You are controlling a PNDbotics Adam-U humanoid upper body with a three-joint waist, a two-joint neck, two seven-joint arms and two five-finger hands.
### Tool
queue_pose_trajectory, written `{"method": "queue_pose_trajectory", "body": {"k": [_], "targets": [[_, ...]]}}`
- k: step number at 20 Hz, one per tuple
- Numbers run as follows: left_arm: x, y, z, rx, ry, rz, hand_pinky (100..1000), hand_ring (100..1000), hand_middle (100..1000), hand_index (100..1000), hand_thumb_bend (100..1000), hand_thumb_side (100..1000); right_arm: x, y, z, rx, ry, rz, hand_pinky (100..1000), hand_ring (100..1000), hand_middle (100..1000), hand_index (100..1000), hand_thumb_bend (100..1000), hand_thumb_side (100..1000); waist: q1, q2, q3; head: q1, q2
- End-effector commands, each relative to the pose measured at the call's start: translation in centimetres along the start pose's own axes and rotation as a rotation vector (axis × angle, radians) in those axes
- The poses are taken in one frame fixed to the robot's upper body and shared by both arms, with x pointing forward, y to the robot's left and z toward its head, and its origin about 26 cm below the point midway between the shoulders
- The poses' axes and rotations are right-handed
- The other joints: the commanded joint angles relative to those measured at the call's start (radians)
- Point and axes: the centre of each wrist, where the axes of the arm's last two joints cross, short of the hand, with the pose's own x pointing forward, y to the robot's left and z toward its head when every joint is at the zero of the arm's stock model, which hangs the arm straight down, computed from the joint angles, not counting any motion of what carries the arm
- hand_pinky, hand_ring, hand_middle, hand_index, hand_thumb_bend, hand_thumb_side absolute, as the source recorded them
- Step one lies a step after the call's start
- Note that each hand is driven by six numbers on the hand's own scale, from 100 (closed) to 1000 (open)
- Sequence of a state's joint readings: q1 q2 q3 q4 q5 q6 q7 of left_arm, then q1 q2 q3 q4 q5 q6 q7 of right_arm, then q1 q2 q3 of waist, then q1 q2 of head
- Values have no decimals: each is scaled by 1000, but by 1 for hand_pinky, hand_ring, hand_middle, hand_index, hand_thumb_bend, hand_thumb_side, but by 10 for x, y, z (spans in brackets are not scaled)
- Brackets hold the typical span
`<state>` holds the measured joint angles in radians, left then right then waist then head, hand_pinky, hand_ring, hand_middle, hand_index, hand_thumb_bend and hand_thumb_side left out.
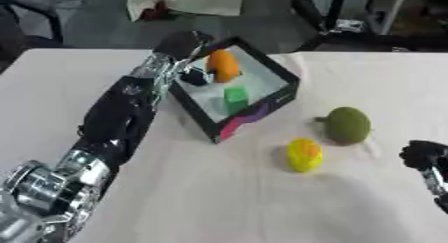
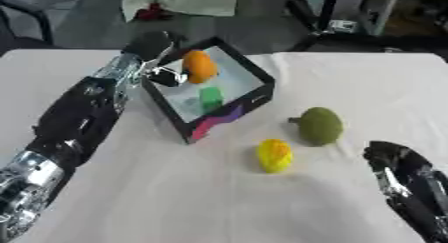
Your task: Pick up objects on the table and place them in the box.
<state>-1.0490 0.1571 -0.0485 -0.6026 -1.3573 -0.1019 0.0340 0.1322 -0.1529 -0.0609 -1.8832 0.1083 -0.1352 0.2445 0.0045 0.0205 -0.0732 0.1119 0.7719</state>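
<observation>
A black box [image 1: 262, 106] with a pale floor stands at the table's middle back. It holds a green cube [image 1: 234, 98] and an orange oblong object [image 1: 222, 65] near its far left corner. My left arm reaches in from the lower left. My left hand [image 1: 185, 46] is over the box's left rim, right beside the orange object; it does not hold that object. On the cloth to the right of the box lie a yellow object [image 1: 304, 155] and an olive-green round fruit [image 1: 348, 125]. My right hand [image 2: 395, 163] hovers open at the right edge, apart from both.
A pale cloth covers the table [image 1: 219, 202]. Beyond the far edge are a white bag with something red [image 1: 179, 1] and metal frames [image 1: 350, 12]. The left arm lies across the table's left side.
</observation>
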Motion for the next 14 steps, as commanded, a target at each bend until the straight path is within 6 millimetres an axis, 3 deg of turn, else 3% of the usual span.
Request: {"method": "queue_pose_trajectory", "body": {"k": [1,5,7,9,11,14], "targets": [[-25,32,1,110,19,-2,733,706,797,952,424,898,4,-4,-2,2,-20,9,776,747,678,763,100,548,-6,-22,4,-1,-2],[-51,78,16,340,-17,125,694,646,711,888,293,771,4,-6,-1,-12,-18,17,776,747,679,765,100,538,-4,-22,14,-3,-2],[-64,104,31,458,-54,190,687,635,692,877,277,746,5,-9,0,-19,-18,29,776,747,679,766,100,554,-3,-21,18,-1,-2],[-73,123,53,568,-104,282,676,620,663,859,242,730,9,-15,0,-13,-35,65,776,746,678,768,100,482,-5,-19,23,-4,-2],[-77,131,76,635,-157,394,672,615,655,854,224,734,16,-25,1,5,-65,116,776,746,679,771,100,483,-7,-18,30,-7,-2],[-79,122,110,659,-214,565,662,605,640,849,193,758,30,-47,-2,57,-120,225,778,748,683,778,100,434,-12,-16,43,-13,-2]]}}
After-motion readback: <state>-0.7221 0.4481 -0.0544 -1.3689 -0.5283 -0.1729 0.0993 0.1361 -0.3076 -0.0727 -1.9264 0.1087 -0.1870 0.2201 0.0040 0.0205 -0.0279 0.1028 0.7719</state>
